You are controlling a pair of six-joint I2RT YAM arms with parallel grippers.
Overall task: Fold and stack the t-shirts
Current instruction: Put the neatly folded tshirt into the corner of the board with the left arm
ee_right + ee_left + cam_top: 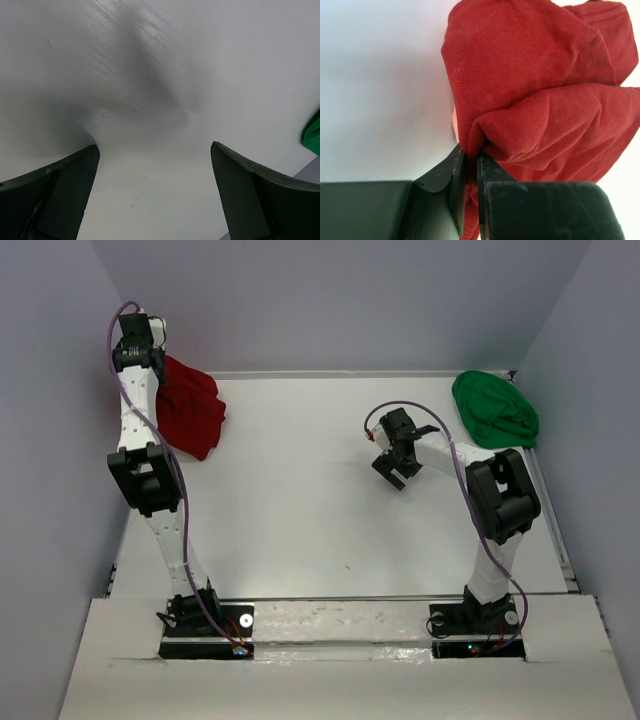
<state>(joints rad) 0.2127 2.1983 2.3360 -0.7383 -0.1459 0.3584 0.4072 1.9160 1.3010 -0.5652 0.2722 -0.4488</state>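
Step in hand, as I judge it: setting the red shirt down in the back left corner. At far left the left arm [140, 455] reaches to the back corner of the surface [300, 510]. The left jaws are clamped on a thick fold of the dark red shirt [192, 408], nearly together with only cloth between them. The shirt hangs bunched from that grip by the left wall, and none of it lies flat. Whether its lower part rests on the surface I cannot tell.

Further right, the right arm [500, 500] bends in over bare surface. The right jaws stand wide apart, holding nothing. At far right the green shirt [495, 410] lies crumpled in the back corner, apart from both arms.

No shirt is folded and there is no stack, so the task looks barely begun. The next move calls for lowering the red shirt and letting it go by the left wall. Later, giving the free right jaws a second edge or shoulder would let the cloth be pulled flat. A single grip on a wad would likely only drag it.
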